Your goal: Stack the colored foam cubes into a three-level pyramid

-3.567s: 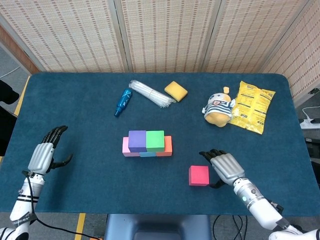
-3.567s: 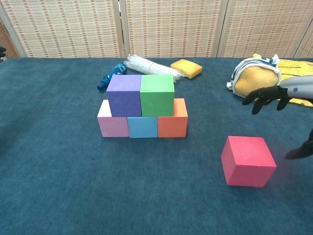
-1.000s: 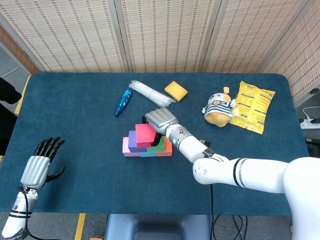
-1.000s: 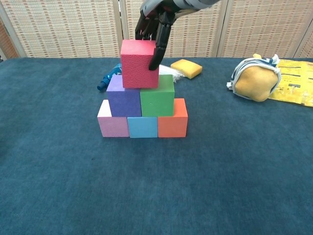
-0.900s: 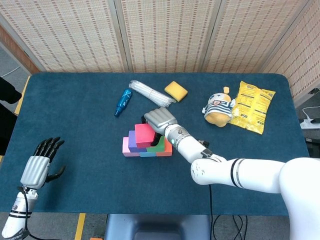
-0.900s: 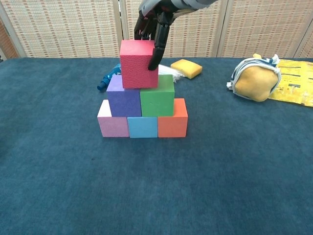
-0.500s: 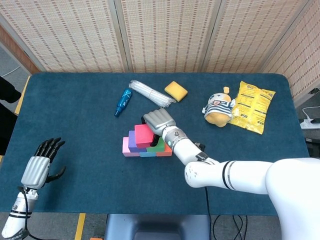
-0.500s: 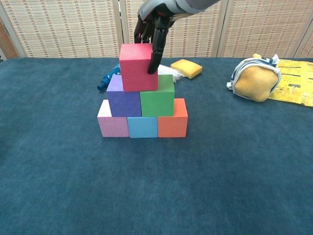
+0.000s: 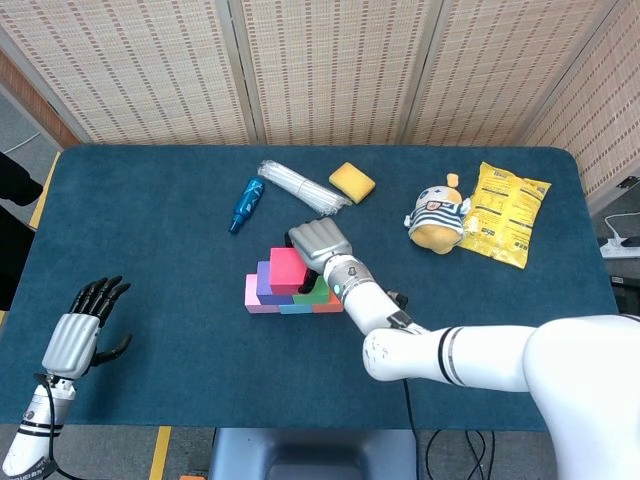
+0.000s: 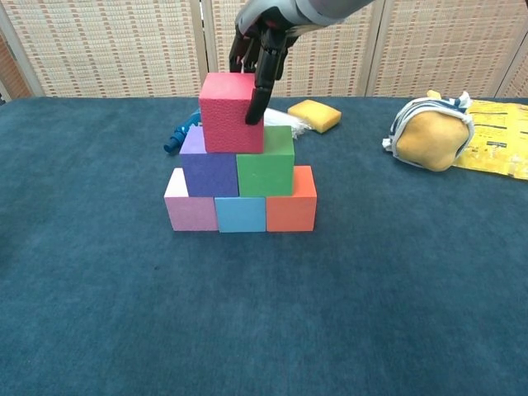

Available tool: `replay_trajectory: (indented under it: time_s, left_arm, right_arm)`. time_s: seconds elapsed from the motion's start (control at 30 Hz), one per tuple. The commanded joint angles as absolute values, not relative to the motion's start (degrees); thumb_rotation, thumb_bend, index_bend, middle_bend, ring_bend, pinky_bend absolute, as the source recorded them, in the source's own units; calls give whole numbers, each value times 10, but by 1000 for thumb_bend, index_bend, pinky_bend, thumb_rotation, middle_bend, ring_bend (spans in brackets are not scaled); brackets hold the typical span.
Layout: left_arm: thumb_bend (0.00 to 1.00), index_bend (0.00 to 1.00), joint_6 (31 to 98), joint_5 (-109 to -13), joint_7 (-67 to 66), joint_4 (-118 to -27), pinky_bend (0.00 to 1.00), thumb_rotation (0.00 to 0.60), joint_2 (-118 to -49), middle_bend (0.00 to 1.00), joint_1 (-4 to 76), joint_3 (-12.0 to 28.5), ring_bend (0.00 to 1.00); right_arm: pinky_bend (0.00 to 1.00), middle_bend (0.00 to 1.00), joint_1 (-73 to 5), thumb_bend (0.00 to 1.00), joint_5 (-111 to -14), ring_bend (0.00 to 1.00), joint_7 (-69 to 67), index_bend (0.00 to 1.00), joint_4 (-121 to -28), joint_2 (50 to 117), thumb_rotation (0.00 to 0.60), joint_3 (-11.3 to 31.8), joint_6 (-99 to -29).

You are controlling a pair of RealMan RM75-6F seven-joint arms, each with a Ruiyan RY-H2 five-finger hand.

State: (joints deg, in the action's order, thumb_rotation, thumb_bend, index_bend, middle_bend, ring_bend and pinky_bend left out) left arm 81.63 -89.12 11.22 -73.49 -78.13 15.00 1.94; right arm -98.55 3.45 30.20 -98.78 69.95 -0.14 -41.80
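Blue felt covers the table (image 9: 150, 200), backed by woven screens (image 10: 115, 45). The right hand (image 10: 260, 37) reaches down from above and grips the red cube (image 10: 231, 113), which sits atop the purple cube (image 10: 209, 169) and green cube (image 10: 266, 169). Only the head view shows the left hand (image 9: 75, 335), hovering empty with fingers apart above the table's near-left edge.

Matt grainy foam red cube (image 10: 232, 112); napped blue cloth table (image 10: 371, 289); glossy yellow snack bag (image 9: 509, 213)
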Motion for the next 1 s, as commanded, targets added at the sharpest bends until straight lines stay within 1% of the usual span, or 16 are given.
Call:
replay_trajectory:
  time_s: [0.03, 0.3, 0.4, 0.6, 0.7, 0.9, 1.0]
  left_arm:
    - [330, 124, 816, -891, 114, -734, 83, 600, -782, 40, 150, 20, 0]
    - [331, 124, 814, -890, 117, -730, 83, 600, -784, 40, 150, 20, 0]
    - [330, 124, 814, -890, 119, -729, 83, 600, -784, 40, 150, 19, 0]
    - [330, 124, 815, -890, 117, -726, 83, 600, -787, 40, 150, 21, 0]
    - [330, 124, 815, -890, 117, -725, 83, 600, -788, 40, 150, 21, 0]
    - [330, 123, 815, -890, 119, -724, 83, 600, -789, 40, 150, 21, 0]
    - [331, 122, 814, -891, 120, -724, 82, 600, -788, 40, 151, 21, 0]
  right_arm:
    - [302, 415, -986, 269, 39, 301, 307, 478, -985, 702, 600, 0, -418]
    - [302, 415, -985, 269, 50, 301, 322, 470, -978, 710, 600, 7, -421]
    - [293, 415, -984, 269, 52, 296, 326, 448, -979, 710, 600, 9, -422]
    - [246, 414, -982, 269, 51, 278, 336, 318, -989, 708, 600, 13, -429]
    - [242, 411, -981, 269, 53, 278, 340, 274, -990, 709, 600, 15, -430]
    - [233, 404, -979, 269, 55, 277, 348, 221, -996, 709, 600, 19, -435]
    - [233, 392, -977, 269, 57, 271, 351, 134, -1003, 705, 600, 21, -442]
